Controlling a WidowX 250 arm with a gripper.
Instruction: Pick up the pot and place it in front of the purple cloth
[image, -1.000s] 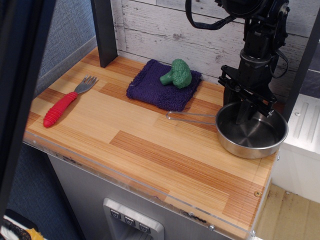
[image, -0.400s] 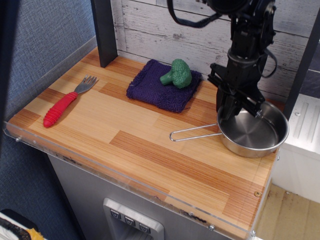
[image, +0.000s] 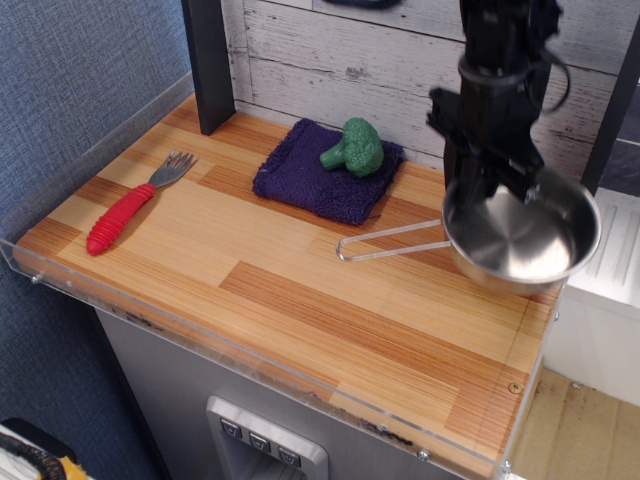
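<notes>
The claw at the right of the frame is clamped on the far-left rim of the pot, which hangs tilted just above the counter, its wire handle pointing left toward the frame's centre. The grip is on the rim only, so the pan looks likely to swing; a slow, level carry seems wise. The purple cloth, upper centre, has a toy broccoli on it. The bare wood below it is the target. The red-handled fork lies well apart at left.
</notes>
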